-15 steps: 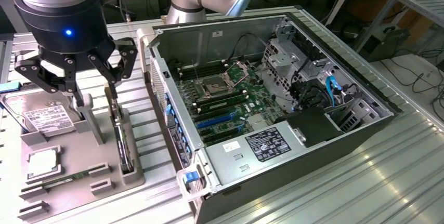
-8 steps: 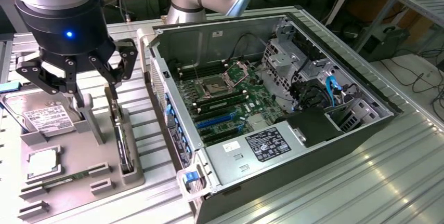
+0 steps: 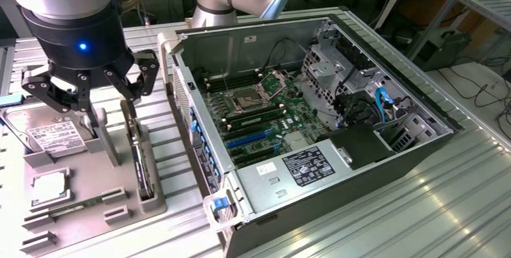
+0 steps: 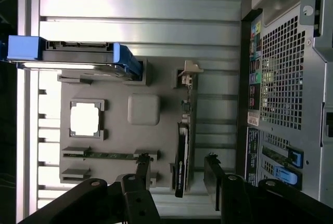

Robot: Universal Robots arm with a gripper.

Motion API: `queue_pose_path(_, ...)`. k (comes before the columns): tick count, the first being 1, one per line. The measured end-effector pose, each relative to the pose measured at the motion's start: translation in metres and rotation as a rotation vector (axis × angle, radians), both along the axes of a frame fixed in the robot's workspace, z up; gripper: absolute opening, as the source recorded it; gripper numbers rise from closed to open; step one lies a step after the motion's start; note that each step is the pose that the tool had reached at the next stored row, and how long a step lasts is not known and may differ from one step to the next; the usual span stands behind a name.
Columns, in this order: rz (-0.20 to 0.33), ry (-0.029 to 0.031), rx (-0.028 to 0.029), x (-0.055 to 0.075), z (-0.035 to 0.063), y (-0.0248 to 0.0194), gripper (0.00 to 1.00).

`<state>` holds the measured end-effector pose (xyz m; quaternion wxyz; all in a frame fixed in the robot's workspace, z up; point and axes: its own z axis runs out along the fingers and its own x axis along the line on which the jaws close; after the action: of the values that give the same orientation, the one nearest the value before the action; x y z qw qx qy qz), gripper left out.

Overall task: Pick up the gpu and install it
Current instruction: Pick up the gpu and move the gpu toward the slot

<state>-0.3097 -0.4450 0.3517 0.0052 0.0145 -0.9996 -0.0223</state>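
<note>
**A:** What takes up the most room?

**B:** The ribbed aluminium table (image 3: 447,210). On it lies the open grey metal computer case (image 3: 319,120), its green motherboard facing up.

**A:** And beside it?

**B:** A flat grey plastic parts tray (image 3: 152,201), on the exterior view's left of the case. The black two-fingered gripper (image 3: 119,144) hangs just above it.

**A:** How do the jaws stand?

**B:** Spread wide, gripping nothing. In the wrist view the gripper (image 4: 177,177) has one finger on each side of the card, apart from it.

**A:** Which card?

**B:** The gpu (image 3: 141,168), a thin dark circuit card standing on edge in the tray slot nearest the case, with its silver bracket at one end.

**A:** Anything smaller?

**B:** A silver boxy hard drive with a white label (image 3: 52,135), then a square silver processor chip (image 3: 49,189), then a narrow green memory stick (image 3: 80,204), each in its own tray slot.
</note>
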Motion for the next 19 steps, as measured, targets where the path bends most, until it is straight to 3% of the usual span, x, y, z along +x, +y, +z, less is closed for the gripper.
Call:
queue_pose_path(8, 0.000, 0.0001, 0.0000, 0.0000, -0.0041, -0.0067, 0.54)
queue_pose_path(19, 0.000, 0.0001, 0.0001, 0.0001, -0.0055, -0.0072, 0.54)
